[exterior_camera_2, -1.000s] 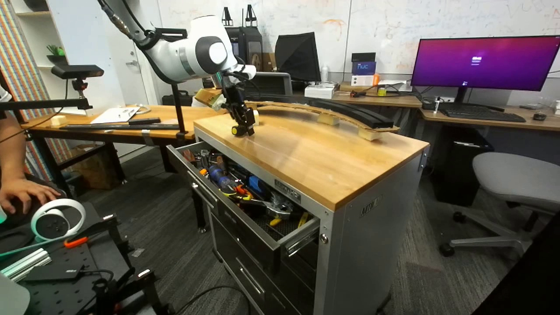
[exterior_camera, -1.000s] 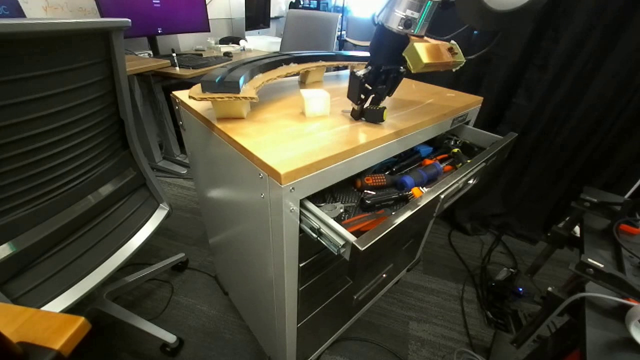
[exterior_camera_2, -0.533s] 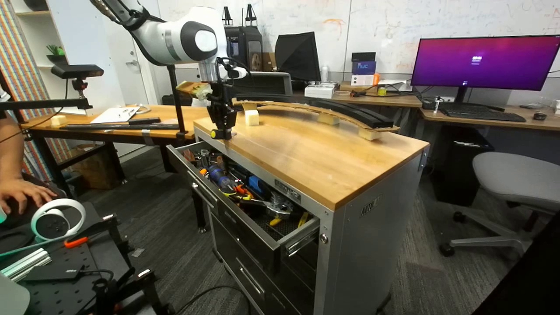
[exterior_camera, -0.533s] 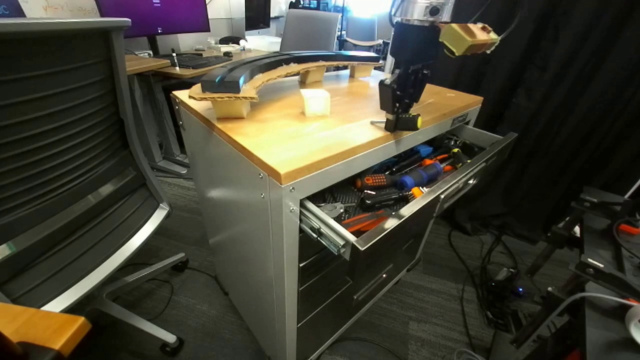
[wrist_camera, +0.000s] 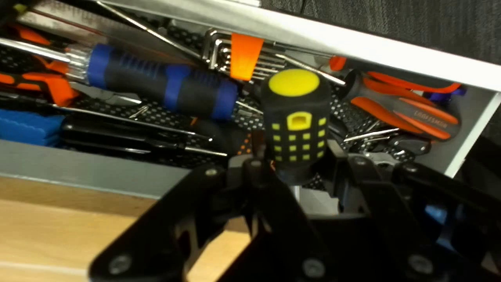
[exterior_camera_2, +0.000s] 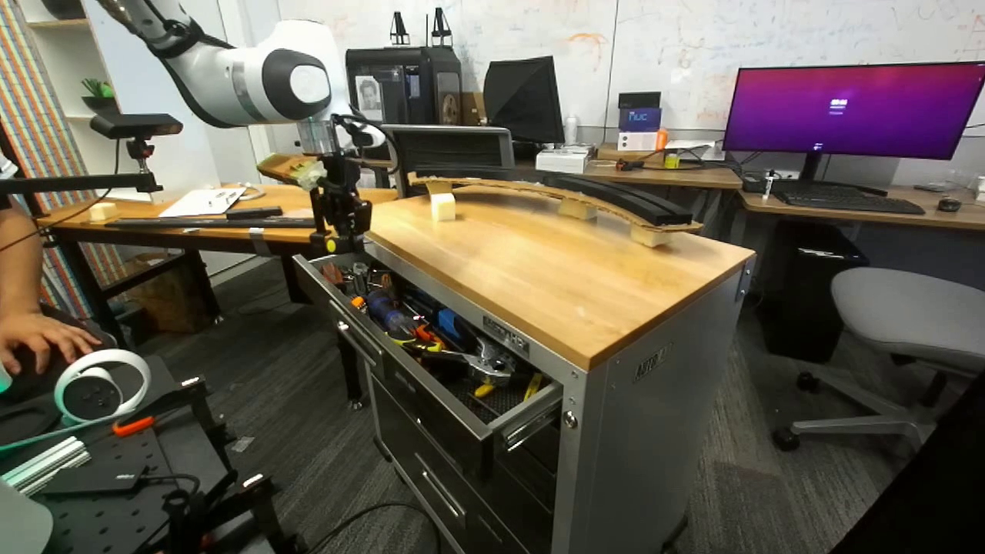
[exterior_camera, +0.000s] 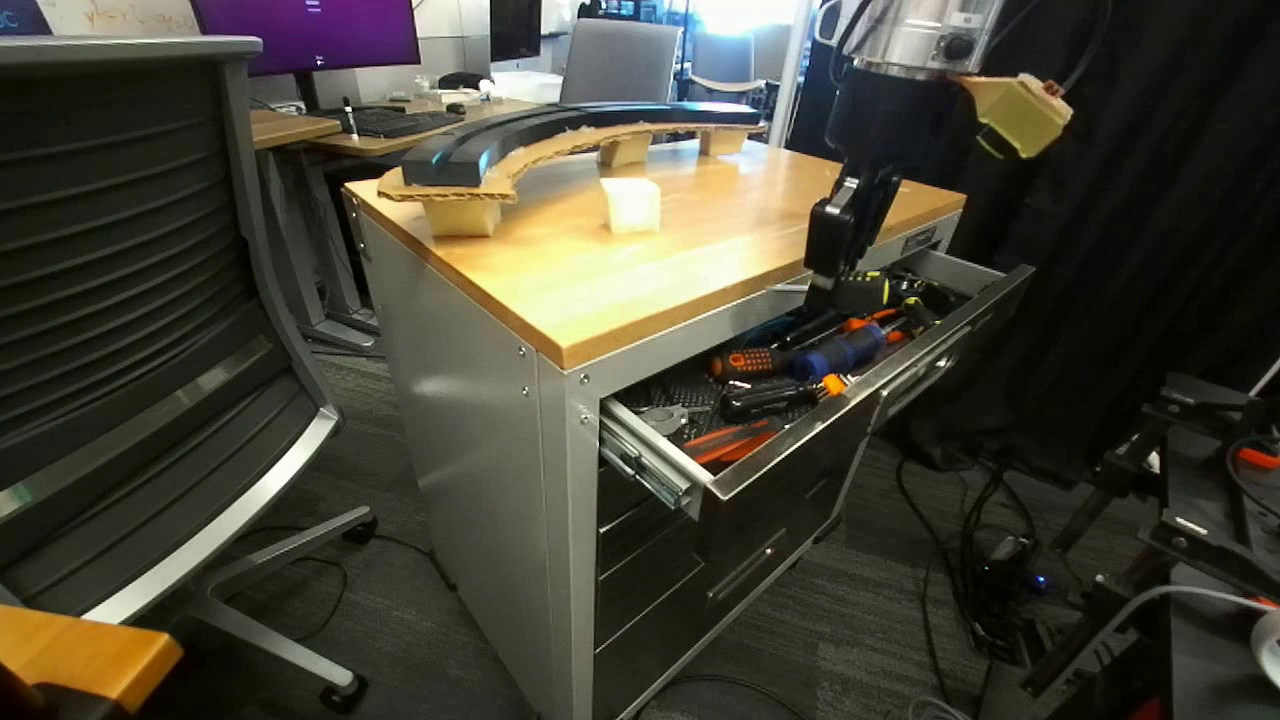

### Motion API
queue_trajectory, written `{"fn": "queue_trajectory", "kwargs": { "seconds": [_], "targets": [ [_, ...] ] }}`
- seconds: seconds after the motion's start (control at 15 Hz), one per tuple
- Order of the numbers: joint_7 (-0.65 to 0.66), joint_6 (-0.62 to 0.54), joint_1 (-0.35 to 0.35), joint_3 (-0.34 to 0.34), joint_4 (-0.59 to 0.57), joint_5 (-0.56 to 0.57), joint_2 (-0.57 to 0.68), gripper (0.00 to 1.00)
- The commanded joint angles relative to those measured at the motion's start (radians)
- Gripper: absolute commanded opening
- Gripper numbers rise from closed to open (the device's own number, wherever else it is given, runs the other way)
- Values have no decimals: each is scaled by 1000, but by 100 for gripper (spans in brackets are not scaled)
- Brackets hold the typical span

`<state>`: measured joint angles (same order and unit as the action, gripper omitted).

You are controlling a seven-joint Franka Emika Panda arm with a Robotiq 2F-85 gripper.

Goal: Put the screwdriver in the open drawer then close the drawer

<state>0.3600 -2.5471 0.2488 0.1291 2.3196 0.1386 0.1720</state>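
Note:
The screwdriver (exterior_camera: 865, 293) is a black stubby with yellow marks and a yellow end cap; this cap also shows in an exterior view (exterior_camera_2: 332, 245). My gripper (exterior_camera: 838, 292) is shut on its handle, which stands between both fingers in the wrist view (wrist_camera: 299, 133). The shaft sticks out toward the cabinet. The drawer (exterior_camera: 800, 430) is pulled out and full of tools; its front also shows in an exterior view (exterior_camera_2: 408, 388) and its rim in the wrist view (wrist_camera: 352, 44). The gripper holds the screwdriver above the drawer's contents, just off the wooden top's front edge.
The wooden top (exterior_camera_2: 523, 261) bears a pale block (exterior_camera: 632, 206) and a curved black piece (exterior_camera: 560, 140) on cardboard. The drawer holds a blue-black handled tool (wrist_camera: 156, 82), orange-handled pliers (wrist_camera: 407, 105) and other tools. A side table (exterior_camera_2: 231, 208) stands beyond the cabinet.
My gripper has carried the screwdriver from over the wooden top, past its front edge, to above the open drawer, and turned more upright. The drawer has not moved.

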Motion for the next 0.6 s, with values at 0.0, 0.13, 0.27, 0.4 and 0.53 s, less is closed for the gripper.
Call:
{"fn": "queue_trajectory", "kwargs": {
  "seconds": [0.0, 0.13, 0.27, 0.4, 0.53],
  "targets": [
    [13, -94, 25, 28, 47, 13, -3, 13],
    [37, -147, 43, 24, 57, 35, 8, 59],
    [61, -192, 57, 17, 60, 52, 14, 73],
    [86, -223, 65, 8, 63, 70, 9, 77],
    [108, -214, 68, -6, 66, 92, -4, 90]
  ]
}}
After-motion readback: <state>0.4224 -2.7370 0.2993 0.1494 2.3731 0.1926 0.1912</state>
